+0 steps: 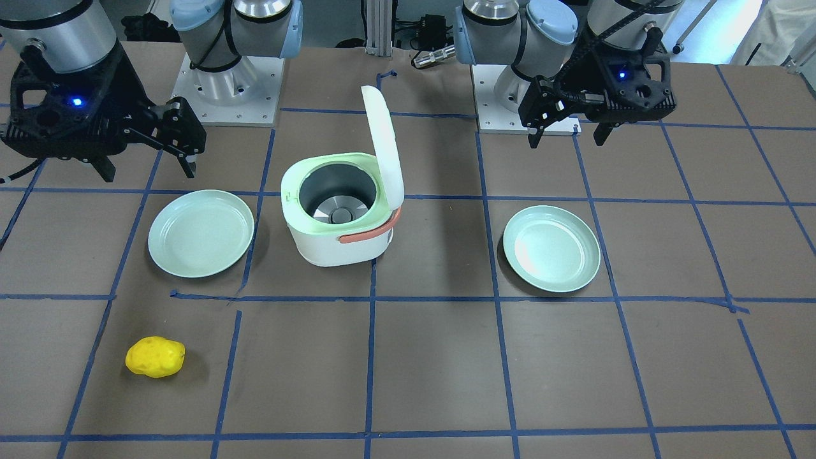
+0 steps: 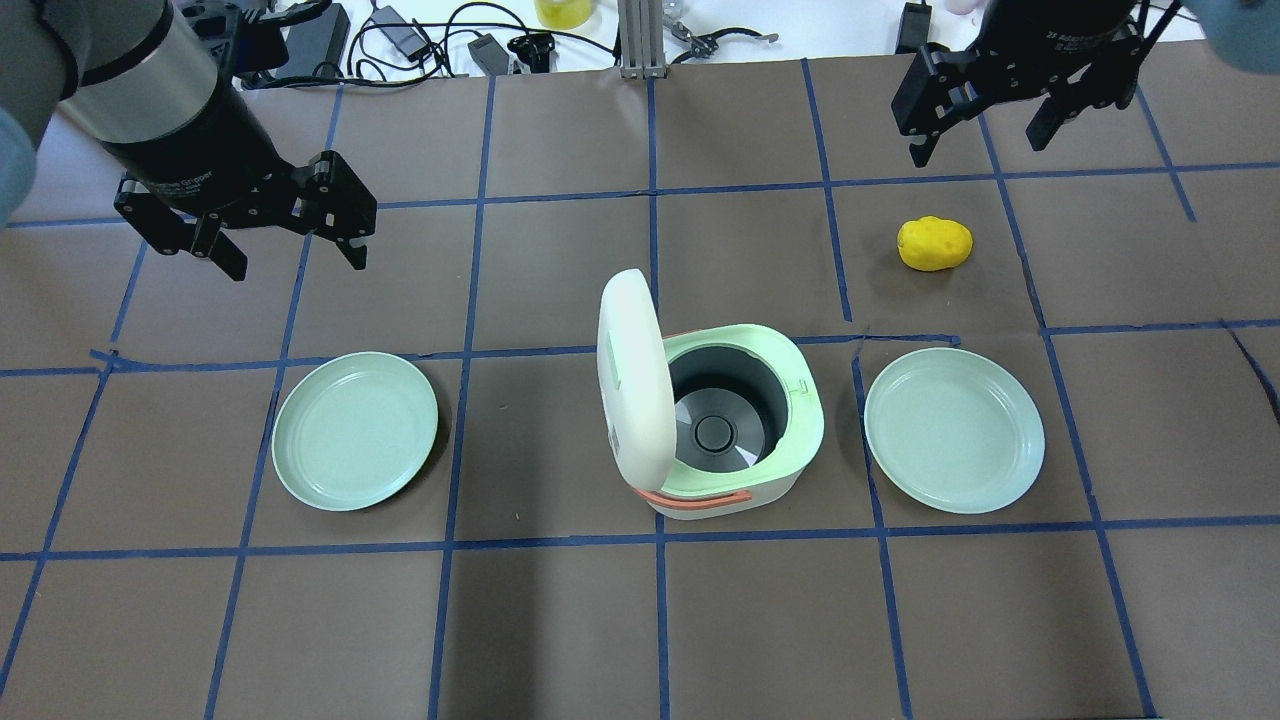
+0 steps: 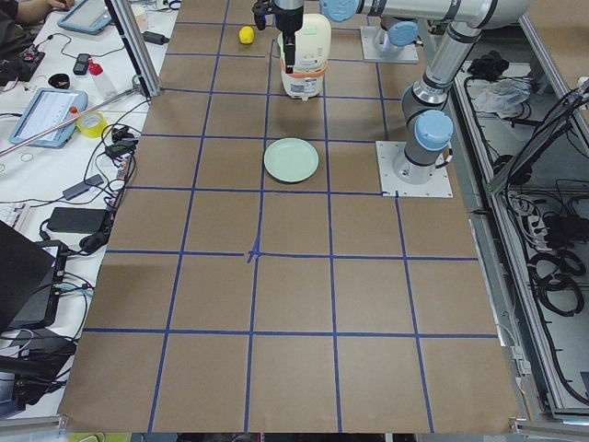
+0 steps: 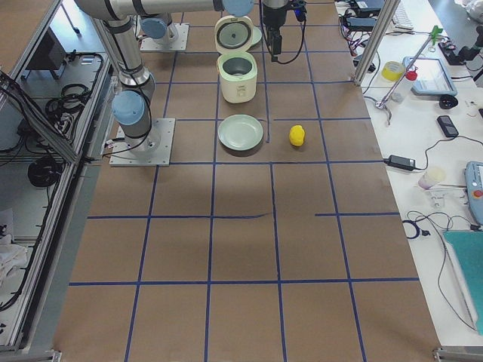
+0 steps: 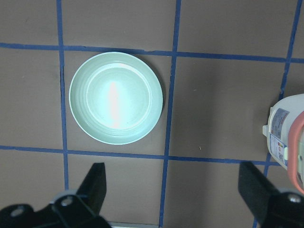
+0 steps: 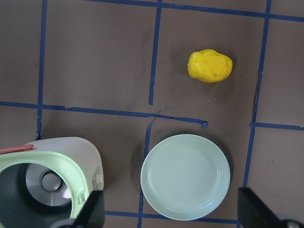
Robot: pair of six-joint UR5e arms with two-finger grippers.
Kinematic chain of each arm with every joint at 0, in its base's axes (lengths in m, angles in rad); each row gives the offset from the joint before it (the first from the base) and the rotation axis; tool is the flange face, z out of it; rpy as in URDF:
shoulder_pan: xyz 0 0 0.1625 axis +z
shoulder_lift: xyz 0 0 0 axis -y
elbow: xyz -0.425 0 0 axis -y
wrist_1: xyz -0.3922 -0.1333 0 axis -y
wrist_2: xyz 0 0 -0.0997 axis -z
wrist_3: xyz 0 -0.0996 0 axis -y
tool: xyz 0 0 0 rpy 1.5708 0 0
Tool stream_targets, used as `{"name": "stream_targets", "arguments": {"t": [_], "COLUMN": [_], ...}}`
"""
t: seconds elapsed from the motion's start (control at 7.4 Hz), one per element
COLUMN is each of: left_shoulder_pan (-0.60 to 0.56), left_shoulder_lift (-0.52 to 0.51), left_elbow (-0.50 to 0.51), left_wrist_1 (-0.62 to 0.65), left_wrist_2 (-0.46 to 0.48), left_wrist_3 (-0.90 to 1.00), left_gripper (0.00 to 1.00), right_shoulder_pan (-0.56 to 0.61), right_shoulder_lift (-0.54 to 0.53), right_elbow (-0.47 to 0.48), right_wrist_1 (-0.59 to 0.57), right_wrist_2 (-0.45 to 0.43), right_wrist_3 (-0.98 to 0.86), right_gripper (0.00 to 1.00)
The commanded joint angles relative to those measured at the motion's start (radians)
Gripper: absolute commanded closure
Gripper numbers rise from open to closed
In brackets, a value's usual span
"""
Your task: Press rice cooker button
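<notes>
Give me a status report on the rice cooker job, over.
Left gripper and right gripper: jaws open, empty, off the table. Rice cooker mid-table, lid up, untouched. Left-side plate, right-side plate and yellow potato sit apart from it.

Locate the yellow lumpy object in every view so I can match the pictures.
Front-facing: yellow object, lower left.
Overhead: yellow object, upper right.
Exterior left: yellow object, top, left of centre.
Exterior right: yellow object, upper middle, right of centre.
Left wrist: not in it.
Right wrist: yellow object, upper right.
Shared landmark: the rice cooker, lid open, in all six views.
</notes>
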Motion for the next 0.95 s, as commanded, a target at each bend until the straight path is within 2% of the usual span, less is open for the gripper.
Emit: {"name": "stream_targets", "arguments": {"t": [0.0, 0.27, 0.81], "left_shoulder_pan": [0.0, 0.0, 0.0], "left_shoulder_lift": [0.0, 0.0, 0.0], "left_elbow": [0.0, 0.0, 0.0], "left_wrist_1": [0.0, 0.0, 0.0], "left_wrist_2": [0.0, 0.0, 0.0], "left_wrist_3": [0.0, -0.001, 0.0], "left_gripper": [0.0, 0.0, 0.0], "right_shoulder_pan": [-0.003, 0.003, 0.003], "right_shoulder_lift": [-0.002, -0.011, -0.011], "right_elbow": [-0.002, -0.004, 0.002], "right_wrist_1": [-0.012, -0.006, 0.0], "right_wrist_2": [0.017, 0.02, 0.02], "right_wrist_3": [0.013, 0.099, 0.105], "right_gripper": [0.0, 0.0, 0.0]}}
